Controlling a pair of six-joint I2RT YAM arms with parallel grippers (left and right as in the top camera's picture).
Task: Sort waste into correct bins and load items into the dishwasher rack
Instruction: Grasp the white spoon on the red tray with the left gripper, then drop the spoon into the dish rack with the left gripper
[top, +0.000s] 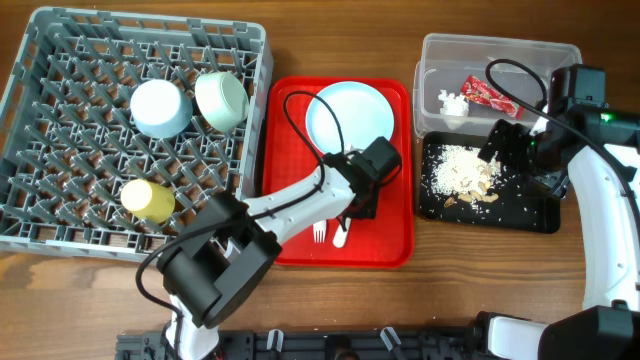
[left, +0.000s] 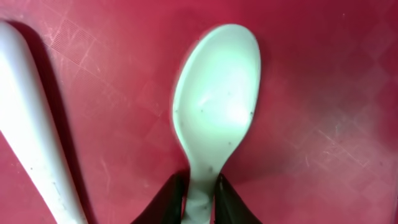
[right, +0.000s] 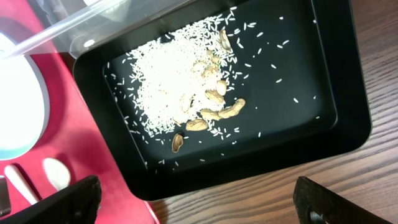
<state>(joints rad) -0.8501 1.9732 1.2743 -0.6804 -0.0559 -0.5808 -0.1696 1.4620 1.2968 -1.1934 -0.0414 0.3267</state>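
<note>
Our left end effector (left: 200, 198) pinches the smooth white spoon (left: 217, 99) on the scratched red tray (left: 323, 93), and our right end effector (right: 199, 202) hangs open above the black tray (right: 348, 124).

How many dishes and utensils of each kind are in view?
Bowls: 2, pale blue bowl and pale green bowl, in the rack
Yellow cup: 1, in the rack
Plate: 1, on the red tray
Fork: 1, on the red tray
Spoon: 1, gripped by the left tool
Total: 6
</note>
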